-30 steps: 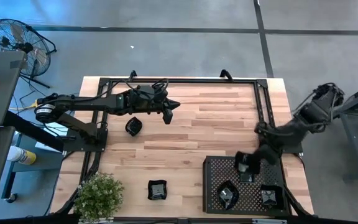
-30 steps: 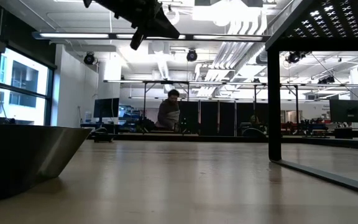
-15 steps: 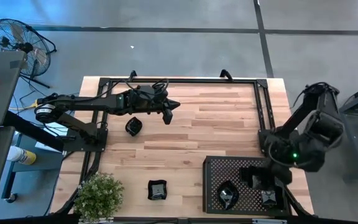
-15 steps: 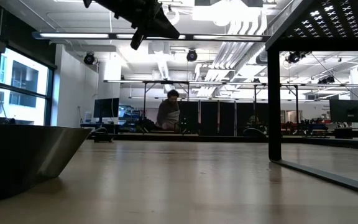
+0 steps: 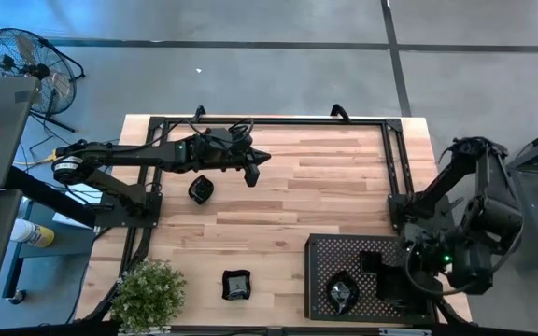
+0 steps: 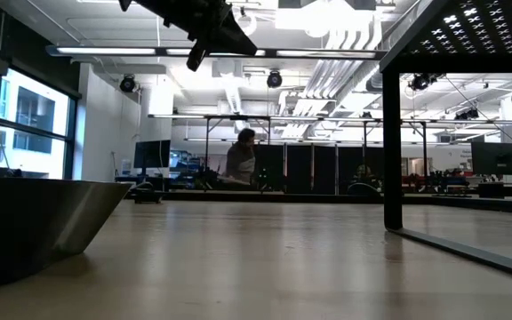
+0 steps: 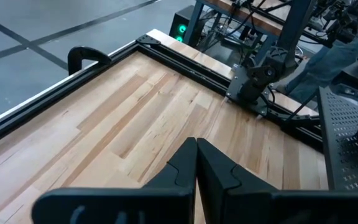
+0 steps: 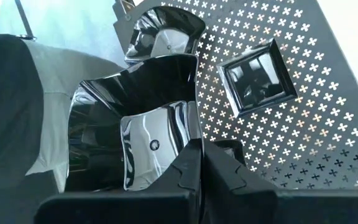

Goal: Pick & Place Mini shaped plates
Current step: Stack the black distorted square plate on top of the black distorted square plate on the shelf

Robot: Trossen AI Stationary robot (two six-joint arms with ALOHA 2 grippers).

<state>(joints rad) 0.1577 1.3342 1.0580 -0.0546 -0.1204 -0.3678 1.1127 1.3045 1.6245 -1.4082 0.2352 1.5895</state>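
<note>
1. Plates first. Two mini plates are loose on the bare wood: a roundish plate (image 5: 200, 189) sits just beside the left arm's forearm, and a squarish plate (image 5: 236, 285) lies near the front edge, close to the potted plant (image 5: 148, 295). Neither has much of a long axis from up here; the squarish one sits roughly square to the table edges.
2. The perforated tray (image 5: 330, 257) at the right front holds more. A wavy-edged plate (image 5: 343, 291) is in plain sight from above, and the rest is hidden under the right arm.
3. The right wrist view fills in that part: a square plate (image 8: 257, 76) lies flat on the tray, turned at an angle to the rows of holes, a big wavy plate (image 8: 135, 130) sits right in front of the fingers, and a smaller dish (image 8: 165, 31) is just beyond it.
4. The right gripper (image 8: 199, 163) is down over the tray with its fingers pressed together. I can't tell whether the tips touch the wavy plate's rim or pinch anything.
5. The left gripper (image 5: 261, 158) hangs above the back middle of the table, fingers clamped tight with nothing between them, pointing toward the right side.
6. A person (image 6: 240, 160) is sitting way back in the room.
</note>
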